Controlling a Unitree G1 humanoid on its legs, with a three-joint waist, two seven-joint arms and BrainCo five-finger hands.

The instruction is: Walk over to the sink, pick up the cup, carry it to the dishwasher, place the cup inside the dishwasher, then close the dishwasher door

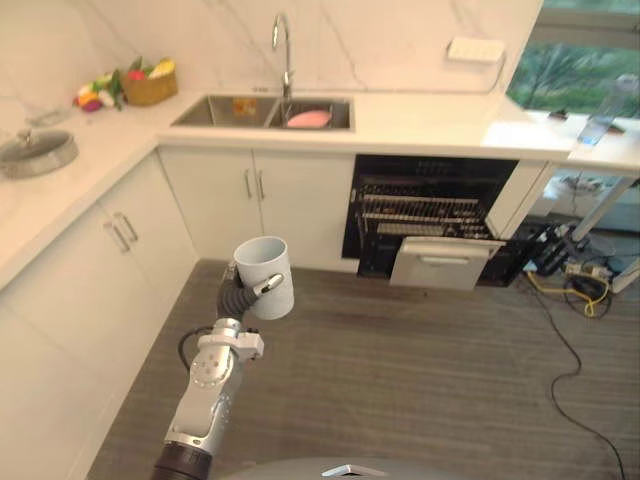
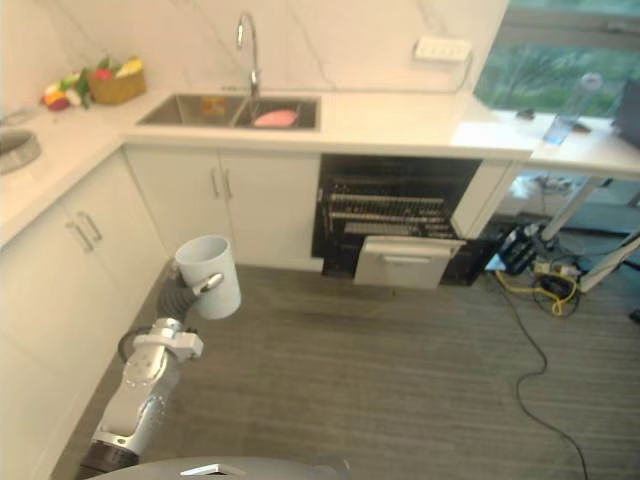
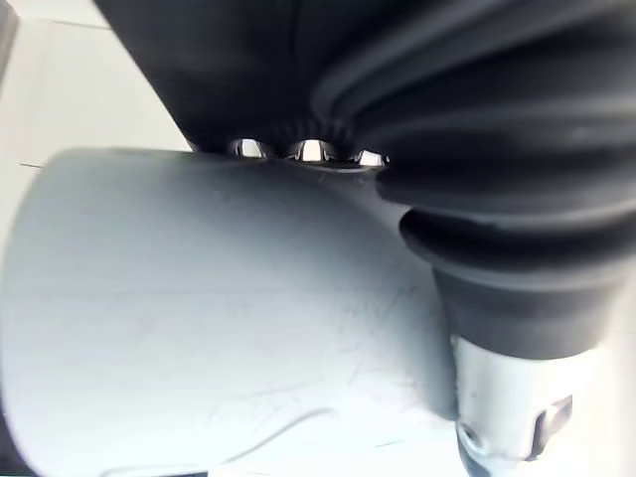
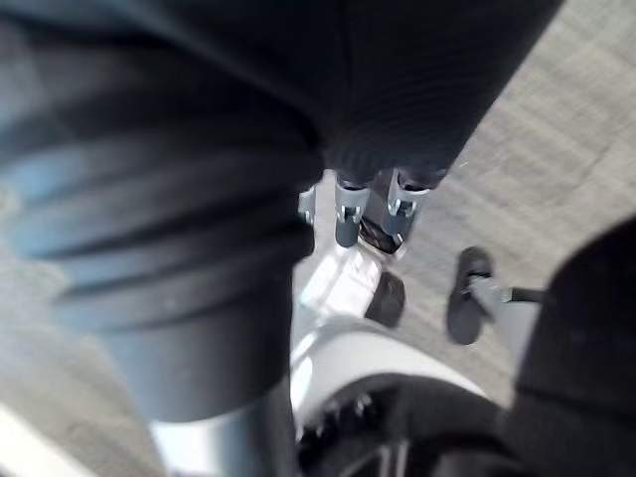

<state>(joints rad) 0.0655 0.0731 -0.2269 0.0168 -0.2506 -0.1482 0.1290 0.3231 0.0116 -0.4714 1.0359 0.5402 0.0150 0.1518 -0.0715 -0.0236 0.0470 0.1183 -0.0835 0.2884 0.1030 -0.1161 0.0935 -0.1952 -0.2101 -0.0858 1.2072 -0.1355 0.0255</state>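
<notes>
My left hand holds a pale cup upright over the floor, thumb curled across its side. In the left wrist view the cup lies against the fingers under the dark cover. The dishwasher stands open under the counter ahead and to the right. Its racks show, and its door hangs partly down. The sink lies beyond in the counter, with a pink item in its right basin. My right hand hangs over the floor, fingers relaxed and holding nothing.
White cabinets run along the left and meet the sink counter in a corner. On the counter stand a fruit basket, a lidded pan and a bottle. Cables lie on the floor right of the dishwasher.
</notes>
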